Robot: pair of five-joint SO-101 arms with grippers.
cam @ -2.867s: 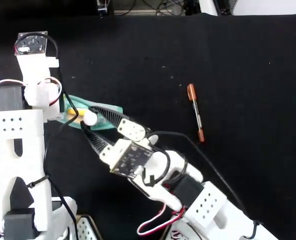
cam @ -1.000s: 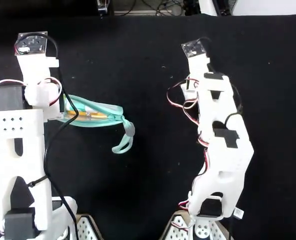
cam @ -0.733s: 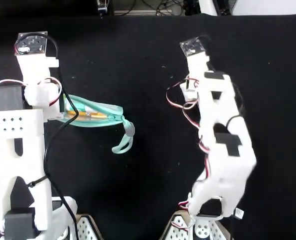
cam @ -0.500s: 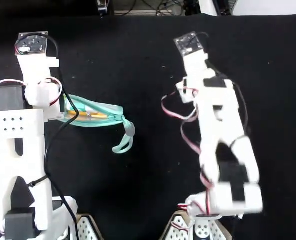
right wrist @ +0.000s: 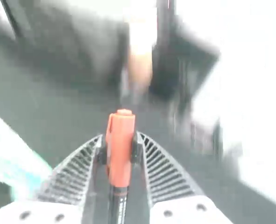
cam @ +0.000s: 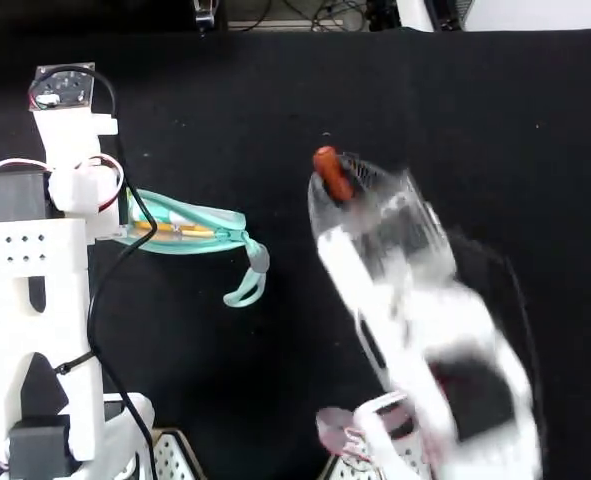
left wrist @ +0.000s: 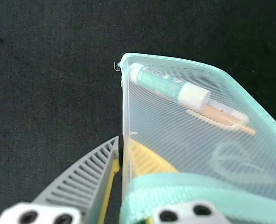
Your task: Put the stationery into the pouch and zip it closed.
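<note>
A teal mesh pouch (cam: 190, 232) lies on the black table, its strap (cam: 247, 282) trailing toward the front. My left gripper (left wrist: 123, 161) is shut on the pouch (left wrist: 194, 135) at its left end. Inside the pouch lie a teal-and-white pen (left wrist: 170, 86) and an orange one (left wrist: 229, 119). My right gripper (right wrist: 120, 154) is shut on an orange-capped pen (right wrist: 120, 144). In the high view this pen (cam: 331, 176) is held up in the air, right of the pouch, at the tip of the blurred right arm (cam: 415, 300).
The black cloth (cam: 535, 130) covers the whole table. The left arm's white body (cam: 35, 300) stands along the left edge. Cables and equipment sit beyond the far edge.
The orange pen has left the table at the right; my right gripper closed on it and lifted it, swinging leftward toward the pouch. The left arm and pouch have stayed put.
</note>
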